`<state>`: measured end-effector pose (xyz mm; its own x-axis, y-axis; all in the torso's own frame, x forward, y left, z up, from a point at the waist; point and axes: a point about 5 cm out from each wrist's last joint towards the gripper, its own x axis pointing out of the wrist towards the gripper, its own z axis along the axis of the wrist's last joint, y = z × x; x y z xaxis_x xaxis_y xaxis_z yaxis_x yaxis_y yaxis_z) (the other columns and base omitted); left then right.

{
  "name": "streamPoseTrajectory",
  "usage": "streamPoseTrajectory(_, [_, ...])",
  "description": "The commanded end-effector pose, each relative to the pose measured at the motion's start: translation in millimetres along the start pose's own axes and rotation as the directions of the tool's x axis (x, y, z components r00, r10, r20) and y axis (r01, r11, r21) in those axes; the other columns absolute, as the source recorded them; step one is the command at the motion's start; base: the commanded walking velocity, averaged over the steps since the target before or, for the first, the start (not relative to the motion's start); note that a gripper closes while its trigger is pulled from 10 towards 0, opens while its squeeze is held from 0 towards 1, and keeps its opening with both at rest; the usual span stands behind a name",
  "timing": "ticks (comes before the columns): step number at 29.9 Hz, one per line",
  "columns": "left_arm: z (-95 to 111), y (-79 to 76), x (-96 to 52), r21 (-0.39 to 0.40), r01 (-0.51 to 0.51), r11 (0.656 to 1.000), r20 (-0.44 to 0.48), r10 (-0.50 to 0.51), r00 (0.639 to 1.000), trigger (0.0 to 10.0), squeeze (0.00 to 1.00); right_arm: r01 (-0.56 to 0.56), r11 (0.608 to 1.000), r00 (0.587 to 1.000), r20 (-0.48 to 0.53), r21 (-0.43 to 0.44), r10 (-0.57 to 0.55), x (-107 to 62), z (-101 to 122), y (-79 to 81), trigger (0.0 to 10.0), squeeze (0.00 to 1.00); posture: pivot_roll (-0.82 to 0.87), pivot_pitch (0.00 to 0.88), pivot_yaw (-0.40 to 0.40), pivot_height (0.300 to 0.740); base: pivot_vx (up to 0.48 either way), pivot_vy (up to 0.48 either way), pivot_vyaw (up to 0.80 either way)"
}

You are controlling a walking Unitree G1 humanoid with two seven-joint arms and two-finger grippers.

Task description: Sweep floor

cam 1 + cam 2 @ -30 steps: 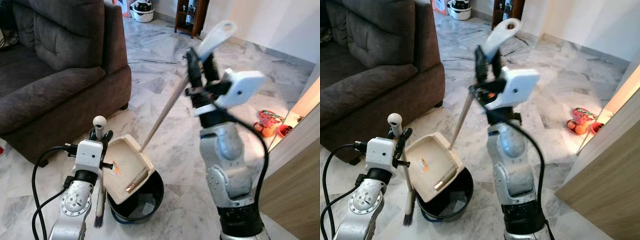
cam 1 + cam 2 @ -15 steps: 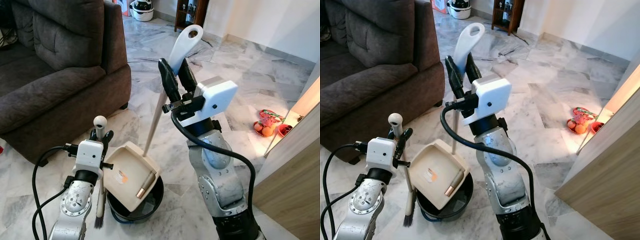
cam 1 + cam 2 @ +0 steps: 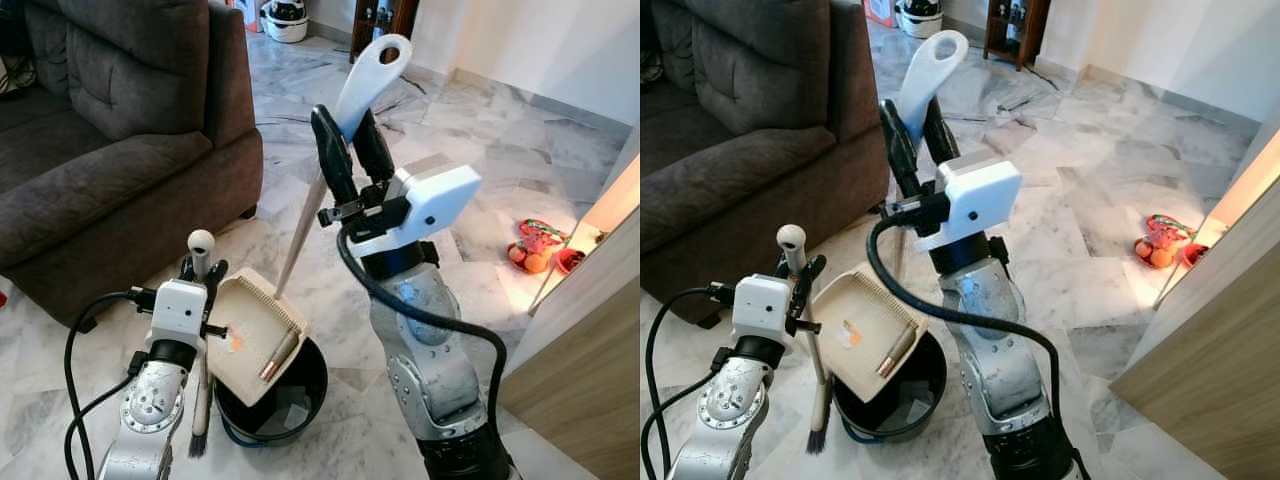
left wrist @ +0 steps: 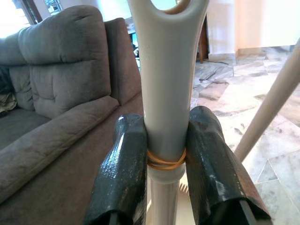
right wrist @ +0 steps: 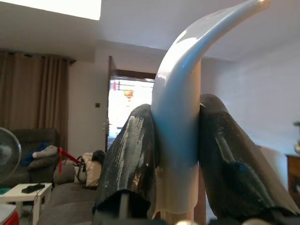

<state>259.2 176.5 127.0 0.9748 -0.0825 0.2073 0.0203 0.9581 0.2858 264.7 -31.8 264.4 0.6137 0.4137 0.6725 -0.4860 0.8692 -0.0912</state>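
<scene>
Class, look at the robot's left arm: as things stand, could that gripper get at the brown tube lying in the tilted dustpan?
Probably not yet. The left gripper is shut on the brush handle, so it has no free fingers, though the brown tube lies close by in the dustpan with nothing between.

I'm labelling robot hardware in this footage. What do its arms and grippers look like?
Both arms are silver metal with rounded joints and black cables. A boxy white wrist housing sits behind each gripper, left gripper and right gripper. Each has two long black fingers, glossy and scuffed.
</scene>
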Motion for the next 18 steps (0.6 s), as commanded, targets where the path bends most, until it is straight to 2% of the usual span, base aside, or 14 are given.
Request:
streamPoseTrajectory(1, [8.1, -0.2, 2.3, 0.033, 0.014, 0.999, 0.048, -0.015, 0.999, 10.0, 0.0, -0.042, 0.998, 0.989, 0.142, -0.039, 0.047, 5.0, 26.0, 7.5, 10.0, 0.0, 0.08, 0.104, -0.033, 0.74, 0.0, 0.0, 0.0])
streamPoseTrajectory(6, [8.5, -1.0, 1.8, 0.044, 0.021, 0.999, 0.052, -0.023, 0.998, 10.0, 0.0, -0.067, 0.996, 0.982, 0.172, -0.063, 0.076, 4.7, 30.0, 15.8, 10.0, 0.0, 0.08, 0.108, -0.033, 0.74, 0.0, 0.0, 0.0])
streamPoseTrajectory(18, [8.8, -2.0, 0.8, 0.045, 0.024, 0.999, 0.053, -0.026, 0.998, 10.0, 0.0, -0.12, 0.986, 0.97, 0.196, -0.116, 0.141, 3.2, 32.3, 24.8, 10.0, 0.0, 0.08, 0.111, -0.033, 0.74, 0.0, 0.0, 0.0])
